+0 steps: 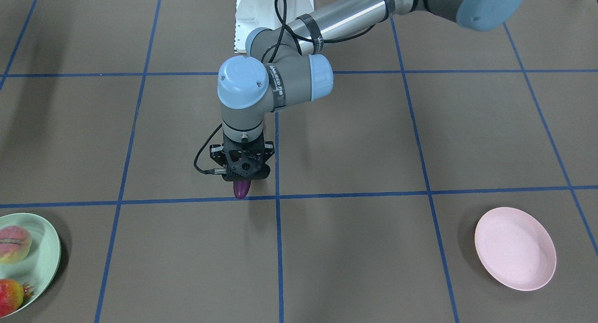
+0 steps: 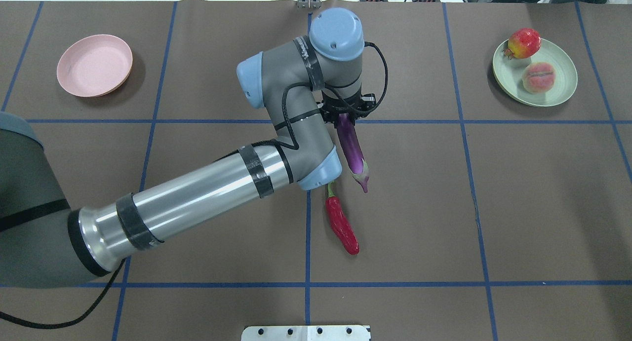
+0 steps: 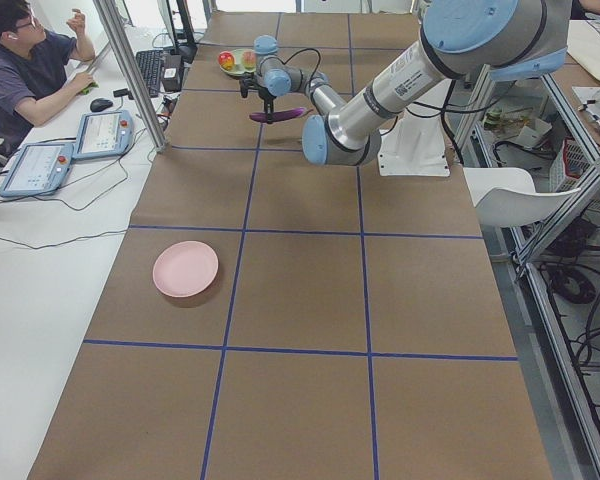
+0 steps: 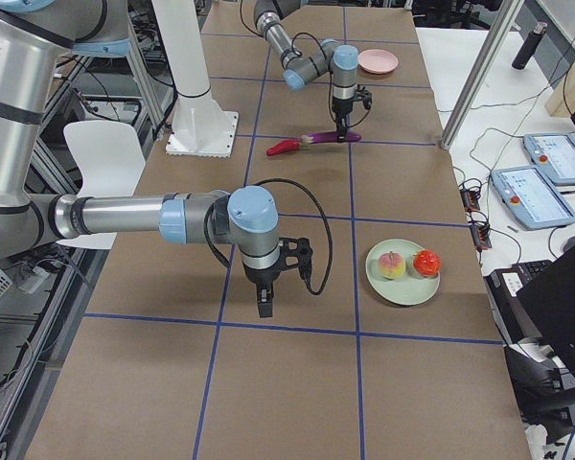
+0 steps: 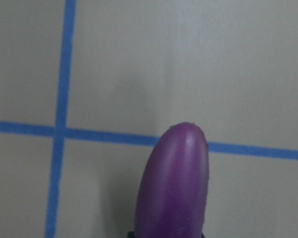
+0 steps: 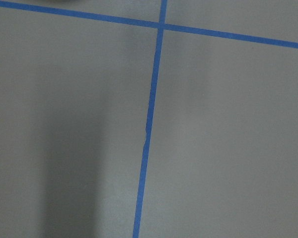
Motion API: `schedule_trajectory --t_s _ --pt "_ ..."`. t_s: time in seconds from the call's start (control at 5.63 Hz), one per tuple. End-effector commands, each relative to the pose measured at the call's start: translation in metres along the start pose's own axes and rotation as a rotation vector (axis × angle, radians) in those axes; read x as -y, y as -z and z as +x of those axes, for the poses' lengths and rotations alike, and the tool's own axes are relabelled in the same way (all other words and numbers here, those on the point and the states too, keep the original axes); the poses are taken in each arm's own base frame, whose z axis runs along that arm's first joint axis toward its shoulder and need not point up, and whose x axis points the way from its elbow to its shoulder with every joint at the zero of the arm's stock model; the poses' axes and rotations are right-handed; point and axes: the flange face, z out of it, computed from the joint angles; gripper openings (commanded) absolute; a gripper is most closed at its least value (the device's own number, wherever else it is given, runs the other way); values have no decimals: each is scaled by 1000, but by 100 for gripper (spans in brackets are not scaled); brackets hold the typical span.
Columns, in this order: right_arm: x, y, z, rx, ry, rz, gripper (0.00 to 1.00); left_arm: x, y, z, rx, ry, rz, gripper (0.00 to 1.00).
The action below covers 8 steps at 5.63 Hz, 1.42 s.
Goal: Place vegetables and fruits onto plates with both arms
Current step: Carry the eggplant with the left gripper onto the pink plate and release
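My left gripper (image 2: 344,115) is shut on the far end of the long purple eggplant (image 2: 352,151), at the table's middle. In the left wrist view the eggplant's rounded tip (image 5: 175,183) sticks out past the jaws over a blue tape line. The red chili pepper (image 2: 341,226) lies on the table just nearer the robot. The pomegranate (image 2: 524,42) and the peach (image 2: 538,77) sit on the mint green plate (image 2: 564,74). The pink plate (image 2: 94,64) is empty. My right gripper (image 4: 264,305) hangs over bare table beside the green plate (image 4: 402,283); I cannot tell whether it is open.
The white pedestal base (image 2: 306,332) stands at the near table edge. Blue tape lines divide the brown table into squares. An operator (image 3: 25,60) sits at a side desk with tablets (image 3: 65,155). The left arm's forearm (image 2: 197,198) spans the left half.
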Motion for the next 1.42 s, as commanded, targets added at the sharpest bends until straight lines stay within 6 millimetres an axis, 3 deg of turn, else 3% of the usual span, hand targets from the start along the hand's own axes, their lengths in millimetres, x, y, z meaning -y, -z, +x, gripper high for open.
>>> schedule_trajectory --t_s 0.0,0.36,0.71,0.89,1.07,1.24 --pt "1 -2 1 4 -2 -1 100 82 44 -71 52 -130 -38 0" --pt "0 -6 4 6 -8 -8 100 152 52 -197 138 -306 -26 0" --pt "0 -6 4 6 -7 -8 100 189 47 -335 213 -427 -59 0" --pt "0 -6 4 6 -7 -8 100 205 58 -412 246 -497 -75 0" --pt "0 -6 4 6 -7 -8 100 217 60 -470 279 -524 -104 0" --pt "0 -6 5 6 -7 -8 100 223 51 -497 312 -503 -109 0"
